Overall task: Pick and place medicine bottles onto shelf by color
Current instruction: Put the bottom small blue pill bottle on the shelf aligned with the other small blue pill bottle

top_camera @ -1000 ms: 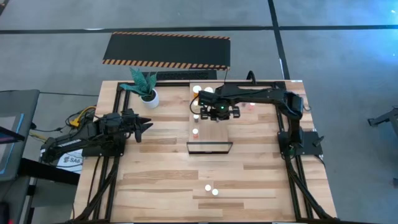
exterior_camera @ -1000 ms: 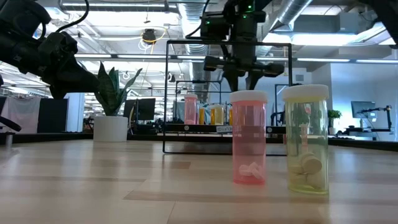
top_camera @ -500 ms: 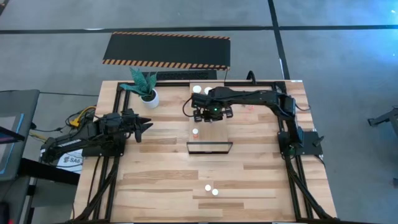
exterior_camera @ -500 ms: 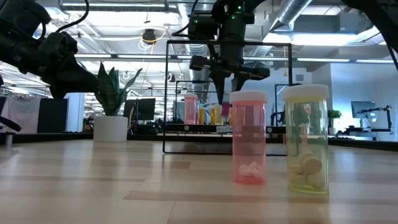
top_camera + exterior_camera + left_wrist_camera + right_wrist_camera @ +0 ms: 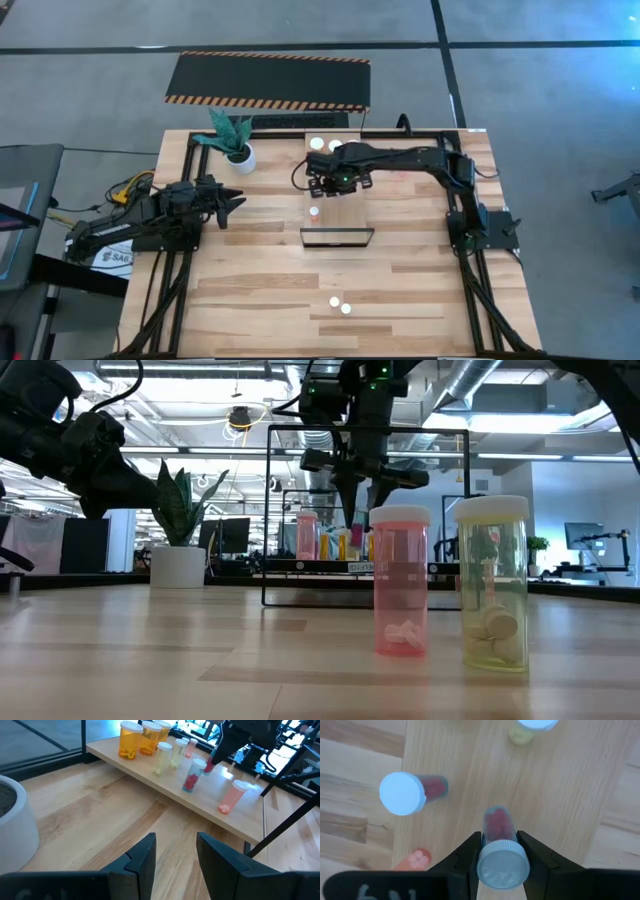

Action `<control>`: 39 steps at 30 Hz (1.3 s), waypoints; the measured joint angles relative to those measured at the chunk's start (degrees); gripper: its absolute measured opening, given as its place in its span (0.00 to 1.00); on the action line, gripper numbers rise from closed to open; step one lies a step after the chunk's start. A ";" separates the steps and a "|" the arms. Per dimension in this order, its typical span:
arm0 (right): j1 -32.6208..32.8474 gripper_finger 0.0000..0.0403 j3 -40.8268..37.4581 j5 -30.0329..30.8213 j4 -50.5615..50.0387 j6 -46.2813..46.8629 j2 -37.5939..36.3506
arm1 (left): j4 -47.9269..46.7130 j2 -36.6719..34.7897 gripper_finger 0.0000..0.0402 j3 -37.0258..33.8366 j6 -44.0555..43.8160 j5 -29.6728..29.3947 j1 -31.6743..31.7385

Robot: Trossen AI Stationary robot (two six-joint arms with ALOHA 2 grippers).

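left gripper (image 5: 236, 201) waits at frame left, jaws narrowly apart, empty. at centre, right gripper (image 5: 499, 851) clamps a red-filled medicine bottle (image 5: 498, 851) above the shelf (image 5: 350, 205). lower it upright beside the standing red bottle (image 5: 410, 793), clear of neighbours, before releasing.

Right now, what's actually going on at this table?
The right gripper is shut on a small clear bottle with red pills and a white cap, holding it above the long pale wood shelf beside another red-pill bottle standing there. Orange, yellowish and pink bottles are already lined up on the shelf. A pink bottle and a yellowish bottle wait on the plank tabletop. The left gripper is parked open near the white plant pot.
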 joint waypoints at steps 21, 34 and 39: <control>2.11 0.32 -0.17 4.11 0.18 0.20 1.34 | 0.00 0.00 0.32 0.01 0.00 0.00 0.02; 1.14 0.32 -0.04 2.14 -0.08 -0.51 2.23 | 0.00 -0.01 0.32 0.01 0.00 0.00 0.00; 0.84 0.32 -0.04 1.96 0.25 -0.70 2.23 | 0.00 -0.01 0.32 0.00 0.00 0.00 0.01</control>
